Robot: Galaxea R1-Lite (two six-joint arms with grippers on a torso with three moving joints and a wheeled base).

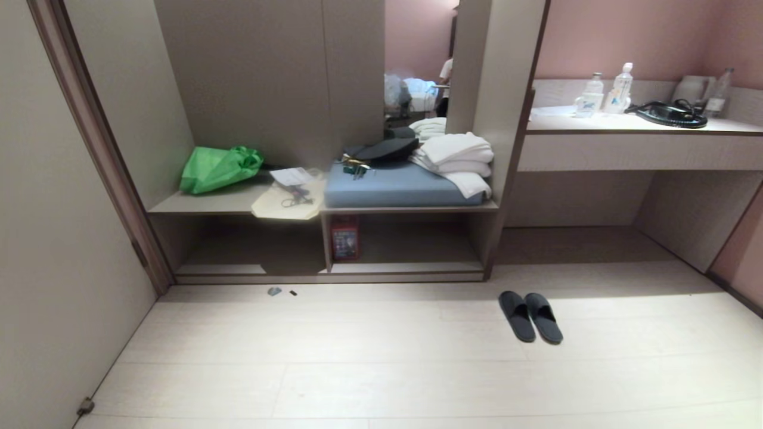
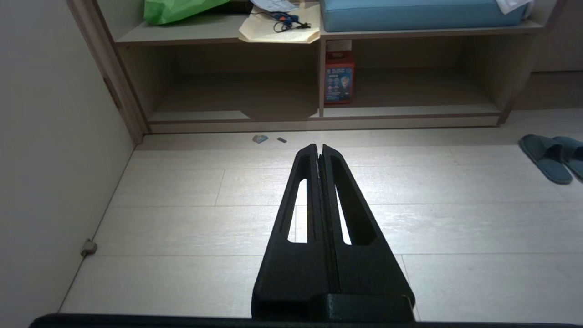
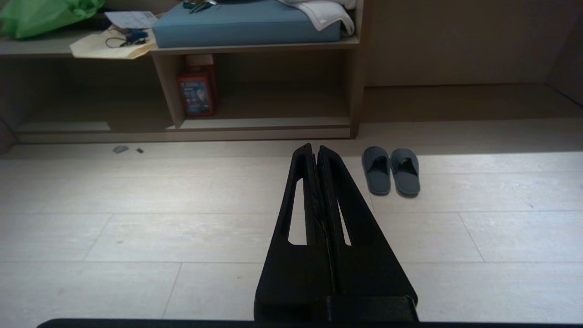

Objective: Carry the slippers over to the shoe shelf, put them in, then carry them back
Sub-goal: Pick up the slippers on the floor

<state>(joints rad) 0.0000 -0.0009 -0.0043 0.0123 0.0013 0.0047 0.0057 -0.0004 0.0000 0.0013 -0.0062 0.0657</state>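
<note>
Both my left gripper [image 2: 318, 146] and right gripper [image 3: 314, 147] are pinched closed, holding nothing. The slippers [image 1: 530, 315] lie side by side on the floor, right of the shelf [image 1: 334, 269]. I should approach squarely, open wide, then grasp both straps together.

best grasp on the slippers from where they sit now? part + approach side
Probably the wide straps, from above. The slippers lie flat, side by side and touching on the floor, soles down, so the raised strap is the only part jaws can close around; the thin sole offers little. The right gripper, jaws shut, is nearer than the left gripper.
</note>
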